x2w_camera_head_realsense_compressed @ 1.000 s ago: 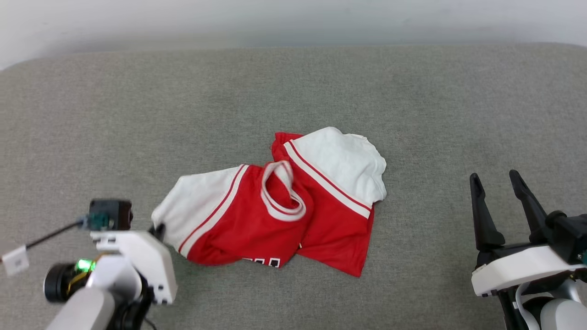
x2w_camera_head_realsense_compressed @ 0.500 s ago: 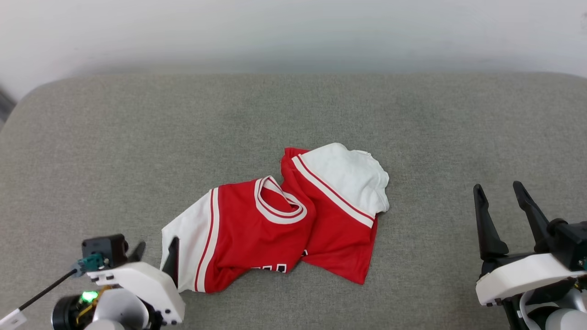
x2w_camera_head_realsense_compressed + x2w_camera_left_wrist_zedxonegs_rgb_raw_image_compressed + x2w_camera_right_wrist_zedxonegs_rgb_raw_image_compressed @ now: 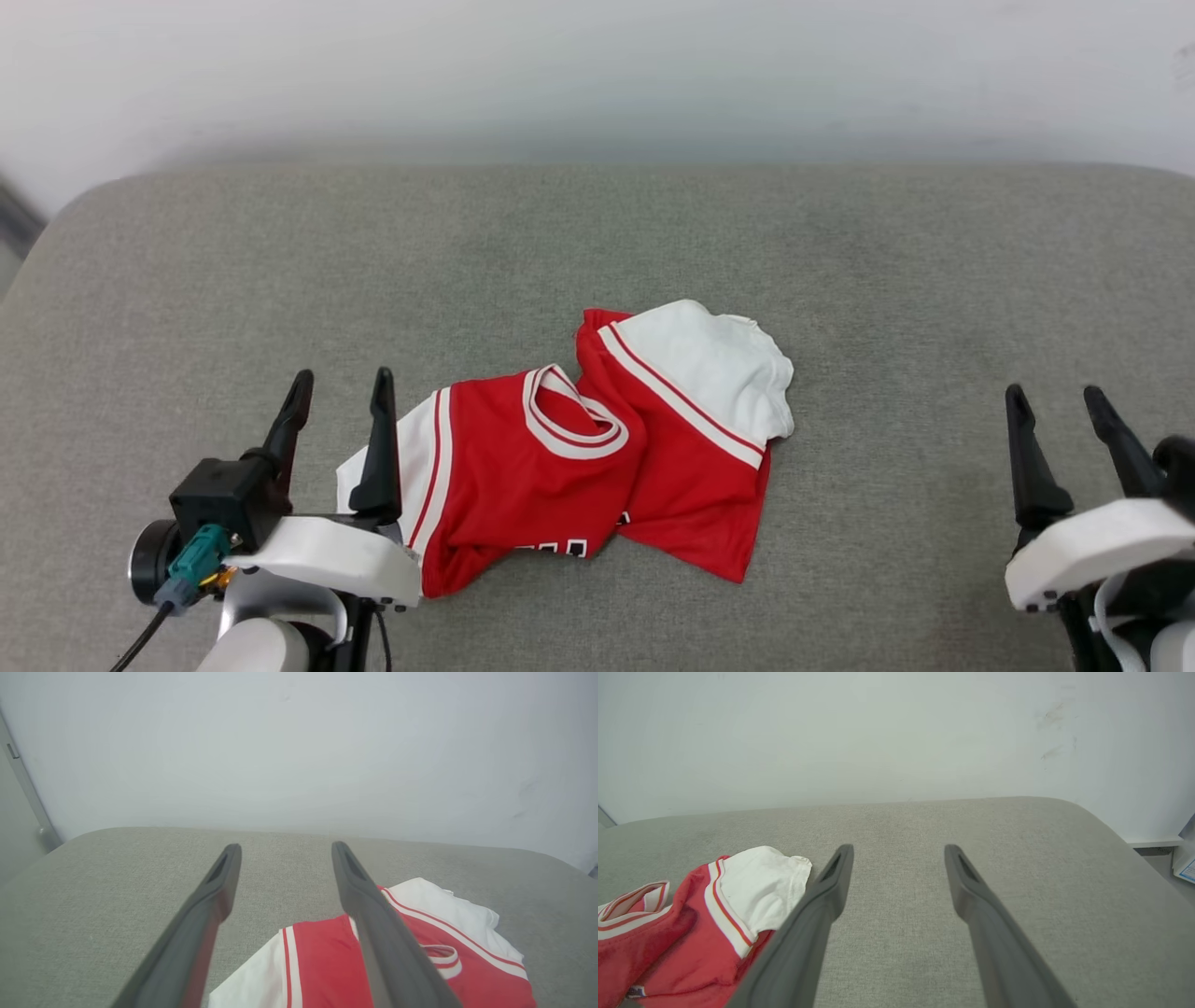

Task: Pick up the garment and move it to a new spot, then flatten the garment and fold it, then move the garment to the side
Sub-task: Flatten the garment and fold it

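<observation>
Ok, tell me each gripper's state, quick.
Left gripper: open, holding nothing; the garment lies free beside it.
Right gripper: open, holding nothing.

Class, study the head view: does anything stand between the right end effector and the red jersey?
Nothing visible does. The open right end effector and the red jersey are separated by a stretch of bare grey cushion.

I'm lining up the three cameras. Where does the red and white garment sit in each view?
Head view: garment at centre, just below the middle.
Left wrist view: garment in the lower right corner.
Right wrist view: garment in the lower left corner.
Shared landmark: its bunched white sleeve.
</observation>
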Controlling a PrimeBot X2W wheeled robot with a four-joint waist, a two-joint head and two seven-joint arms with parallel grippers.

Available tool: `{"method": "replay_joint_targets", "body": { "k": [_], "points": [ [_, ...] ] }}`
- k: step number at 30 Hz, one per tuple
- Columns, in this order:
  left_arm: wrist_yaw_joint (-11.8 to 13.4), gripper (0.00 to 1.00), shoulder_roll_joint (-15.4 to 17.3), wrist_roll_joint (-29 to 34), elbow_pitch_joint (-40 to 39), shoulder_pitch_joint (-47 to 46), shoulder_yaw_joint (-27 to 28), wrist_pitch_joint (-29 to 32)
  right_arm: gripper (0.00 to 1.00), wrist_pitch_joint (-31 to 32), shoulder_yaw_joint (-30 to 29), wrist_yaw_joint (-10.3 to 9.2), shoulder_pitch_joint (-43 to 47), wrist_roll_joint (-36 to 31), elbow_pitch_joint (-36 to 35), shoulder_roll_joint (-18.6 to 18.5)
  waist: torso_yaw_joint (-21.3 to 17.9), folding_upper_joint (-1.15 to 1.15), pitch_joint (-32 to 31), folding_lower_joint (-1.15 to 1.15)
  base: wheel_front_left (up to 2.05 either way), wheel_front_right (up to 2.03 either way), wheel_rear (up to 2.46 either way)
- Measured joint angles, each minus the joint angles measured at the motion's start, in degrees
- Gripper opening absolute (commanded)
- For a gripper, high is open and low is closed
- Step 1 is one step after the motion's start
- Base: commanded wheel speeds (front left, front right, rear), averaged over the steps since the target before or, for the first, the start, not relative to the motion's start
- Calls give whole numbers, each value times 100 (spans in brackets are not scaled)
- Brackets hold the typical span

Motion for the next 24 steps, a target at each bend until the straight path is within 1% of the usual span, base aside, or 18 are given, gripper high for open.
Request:
{"method": "replay_joint_targets", "body": {
  "k": [2, 4, 9, 14, 17, 20, 24],
  "points": [
    [23, 100, -29, 52, -88, -23, -29, -57, 100, 266, -102, 1, -201, 4, 119, -1, 52, 0, 73, 0, 0, 0, 0],
    [47, 100, -37, 96, -163, -37, -48, -97, 100, 571, -145, 0, -444, 203, 252, -26, 116, 0, 157, 0, 0, 0, 0],
    [46, 100, -66, 149, -279, -179, -82, -140, 100, 1725, -21, 0, -1235, 537, 717, -425, 302, 0, 405, 0, 0, 0, 0],
    [-11, 100, -181, 190, -290, -379, -190, -188, 100, 2971, 475, 0, -2114, 911, 1283, -844, 531, 0, 659, 0, 0, 0, 0],
    [-70, 100, -237, 200, -229, -524, -247, -235, 100, 3566, 886, 0, -2411, 1110, 1619, -954, 683, 0, 817, 0, 0, 0, 0],
    [-115, 100, -304, 222, -167, -630, -288, -289, 100, 3957, 1249, 1, -2633, 1262, 1916, -1031, 827, 0, 964, 0, 0, 0, 0],
    [-145, 100, -361, 263, -93, -728, -323, -337, 100, 4129, 1601, 1, -2731, 1501, 2370, -1121, 984, 0, 1124, 1, 0, 0, 0]
  ]
}}
